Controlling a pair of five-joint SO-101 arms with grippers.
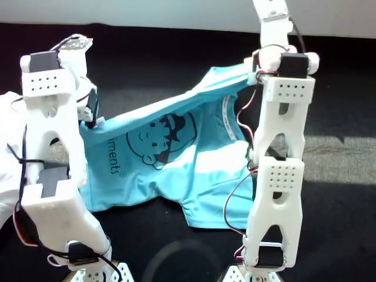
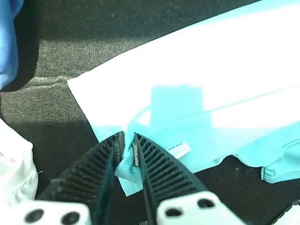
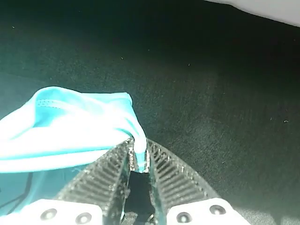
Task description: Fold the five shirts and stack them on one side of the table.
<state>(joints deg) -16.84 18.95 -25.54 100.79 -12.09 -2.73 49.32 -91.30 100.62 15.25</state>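
On the dark counter the teal shirt lies print up, one edge lifted and stretched between your two arms, with a white pile just beside it. The left gripper is clenched on a hem corner and the right gripper on a bunched fold. Hold both pinches firm and the edge taut, carry it level over the body, and lower both ends together so the fold lands straight.

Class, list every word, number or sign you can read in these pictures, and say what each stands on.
The dark lettering on the turquoise shirt: cut off by a fold, no whole word readable.
The small white tag at the shirt's edge: too small to read.
The white neck tape: blurred, unreadable.
No other text.
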